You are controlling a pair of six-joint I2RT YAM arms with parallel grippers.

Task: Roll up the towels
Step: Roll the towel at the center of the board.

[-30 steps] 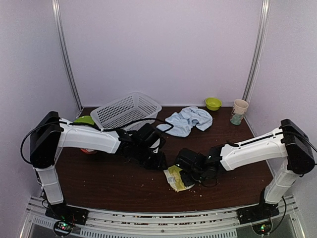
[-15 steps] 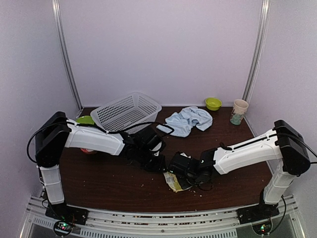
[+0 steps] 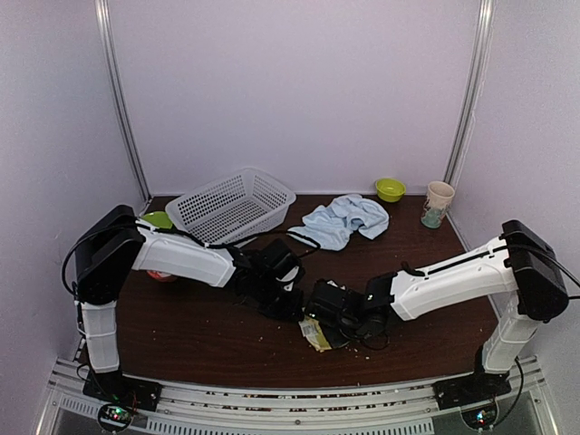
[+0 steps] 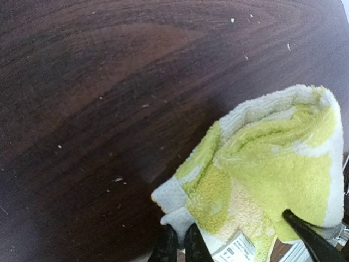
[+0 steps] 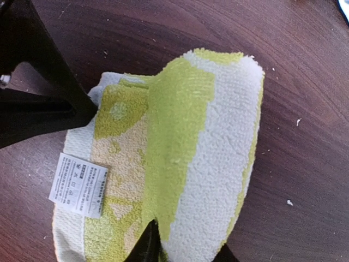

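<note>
1. Found the left gripper (image 4: 180, 246) drawn nearly shut, fingertips pinching a whitish corner of the lemon-print towel (image 4: 262, 180). Probably held so to anchor that end against the table.
2. Found the right gripper (image 5: 185, 250) set narrow about the thick rolled fold of the same towel, a finger pressed to each side. Likely gripped there to turn the roll over on itself.
3. Saw the towel bunched into a loose, half-made roll between both grippers, at the near middle of the dark wooden table (image 3: 199, 335), with its white care label (image 5: 76, 185) showing on the flatter part.
4. Judged the roll unfinished: edges uneven, layers slack.
5. Noted the pale blue towel (image 3: 344, 220) lying crumpled at the far side, just right of the white mesh basket (image 3: 231, 204). Well apart from both grippers and not yet rolled.
</note>
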